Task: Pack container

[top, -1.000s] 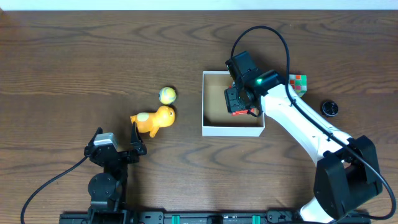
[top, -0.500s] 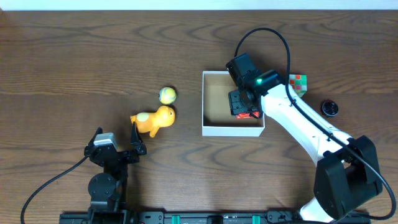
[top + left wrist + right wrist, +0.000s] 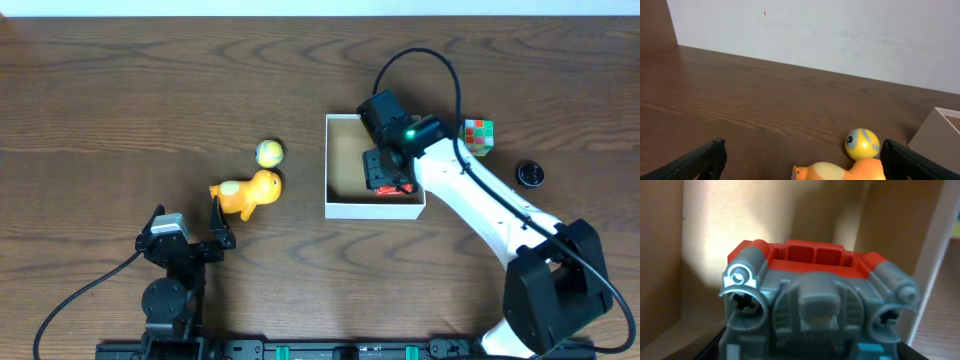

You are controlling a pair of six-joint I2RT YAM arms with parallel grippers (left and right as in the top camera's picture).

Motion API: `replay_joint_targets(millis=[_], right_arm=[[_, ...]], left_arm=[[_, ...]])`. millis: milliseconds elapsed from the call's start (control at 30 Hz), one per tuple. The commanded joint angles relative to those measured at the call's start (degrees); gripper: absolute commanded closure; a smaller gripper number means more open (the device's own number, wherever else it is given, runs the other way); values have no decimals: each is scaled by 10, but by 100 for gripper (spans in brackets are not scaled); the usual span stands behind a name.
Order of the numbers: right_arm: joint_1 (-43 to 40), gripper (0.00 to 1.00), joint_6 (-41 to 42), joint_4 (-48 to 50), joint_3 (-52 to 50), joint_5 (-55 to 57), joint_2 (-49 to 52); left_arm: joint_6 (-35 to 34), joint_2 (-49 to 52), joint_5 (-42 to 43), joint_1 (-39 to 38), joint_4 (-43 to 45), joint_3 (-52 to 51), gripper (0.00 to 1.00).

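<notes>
The container (image 3: 374,209), a shallow white-walled box with a brown inside (image 3: 662,255), sits right of the table's middle; its corner shows at the right edge of the left wrist view (image 3: 939,131). My right gripper (image 3: 385,168) is inside it, shut on a red and grey toy vehicle (image 3: 393,187) that fills the right wrist view (image 3: 815,295), just over the box floor near the front right corner. The jaws (image 3: 807,351) show only as dark edges at the toy's sides. My left gripper (image 3: 214,236) rests open near the front edge, to the left of an orange toy animal (image 3: 248,193).
A yellow ball with a face (image 3: 269,153) lies beside the orange toy animal (image 3: 840,172), also in the left wrist view (image 3: 862,143). A colour cube (image 3: 478,136) and a small black round object (image 3: 530,174) lie right of the container. A black cable arcs over the right arm.
My right gripper has carried the red and grey toy a little toward the container's front wall. The left arm has stayed still.
</notes>
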Motion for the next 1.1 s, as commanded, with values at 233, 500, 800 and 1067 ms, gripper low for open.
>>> replay_joint_targets(millis=[233, 500, 800, 1067], right_arm=[[8, 49, 37, -22, 4, 9, 1], [8, 45, 37, -21, 2, 16, 1], [8, 34, 37, -24, -6, 17, 1], [8, 25, 37, -21, -18, 17, 1]], left_arm=[[10, -3, -5, 0, -21, -12, 2], [10, -3, -5, 0, -21, -12, 2], [10, -3, -5, 0, -21, -12, 2], [10, -3, -5, 0, -21, -12, 2]])
